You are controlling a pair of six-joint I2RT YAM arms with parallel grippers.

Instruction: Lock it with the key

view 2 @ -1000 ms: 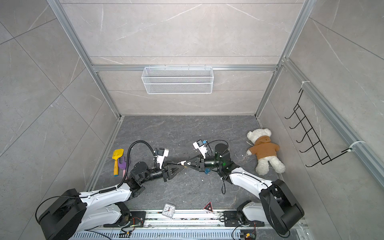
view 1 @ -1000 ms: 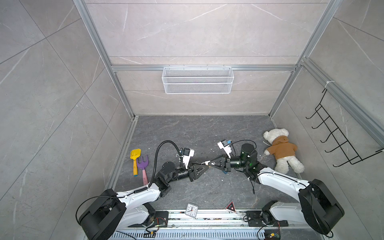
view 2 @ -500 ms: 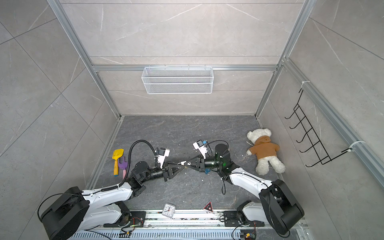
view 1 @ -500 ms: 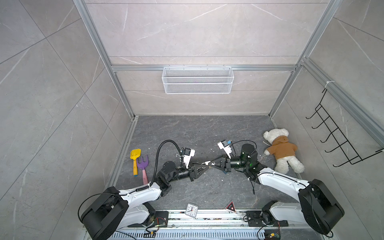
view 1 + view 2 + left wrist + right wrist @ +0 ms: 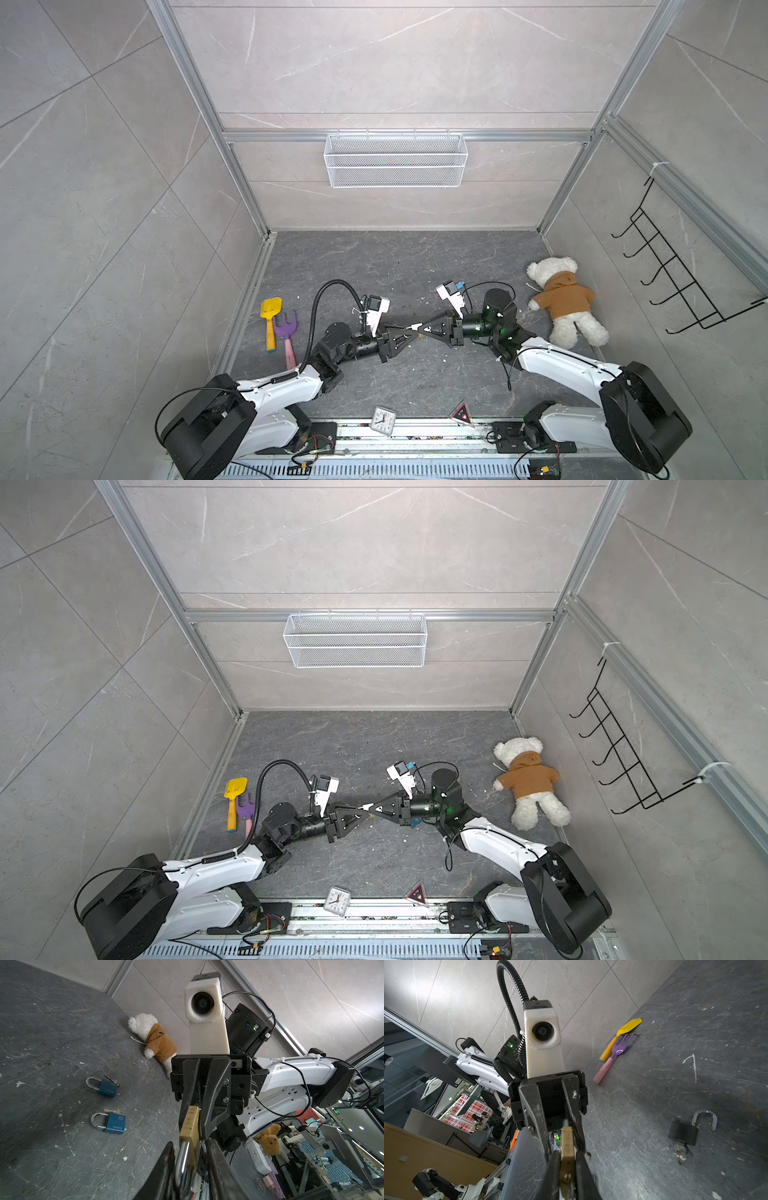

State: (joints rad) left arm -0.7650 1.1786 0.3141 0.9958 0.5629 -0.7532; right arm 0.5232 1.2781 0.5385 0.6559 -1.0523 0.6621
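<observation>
The brass padlock (image 5: 190, 1126) is gleaming gold. The blue padlock (image 5: 107, 1090) and second blue padlock (image 5: 115, 1124) are carrying what may be pale lettering. The teddy bear (image 5: 561, 297) is wearing tan over white; the shovel (image 5: 271, 309) is glowing yellow, the rake (image 5: 285, 328) purple with pink handle.

I work in a robotics lab, inside a test booth. Grey tile panels set in an aluminium frame (image 5: 203, 108) wall me in on 3 sides, with a wire basket (image 5: 395, 166) and a hook rack (image 5: 673, 282) hung on them. My left arm (image 5: 282, 386) and right arm (image 5: 561, 365) stand on a rail (image 5: 415, 432) with bare wiring, at the edge of the dark table (image 5: 395, 266). Odd props lie about: a teddy bear (image 5: 561, 303), toy garden tools (image 5: 271, 308), a small clock (image 5: 383, 420), blue padlocks (image 5: 107, 1089). Past the booth I see a glass wall (image 5: 402, 1072) and another robot arm (image 5: 431, 1184).
</observation>
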